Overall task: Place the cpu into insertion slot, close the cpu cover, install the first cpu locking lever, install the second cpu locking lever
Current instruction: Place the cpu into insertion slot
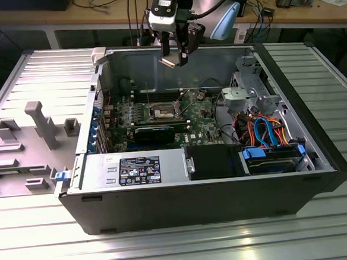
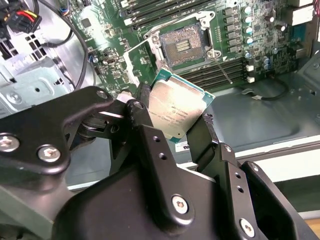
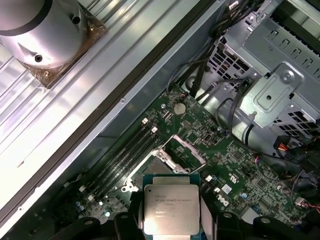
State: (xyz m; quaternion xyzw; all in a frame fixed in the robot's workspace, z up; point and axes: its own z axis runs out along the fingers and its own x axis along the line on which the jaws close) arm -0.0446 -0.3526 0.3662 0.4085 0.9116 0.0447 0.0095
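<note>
My gripper hangs above the open computer case, over its rear wall, shut on the cpu. In both wrist views the cpu is a silver-topped square on a green base, clamped by its edges between the two black fingers. Below it on the green motherboard lies the insertion slot, its dark pin field bare. The cpu cover stands swung open beside the slot. A thin locking lever sticks up next to the slot.
Long black memory slots flank the socket. A long black card lies in front of it. A metal drive cage and bundled cables fill the exterior view's right. A grey fixture block sits outside the case.
</note>
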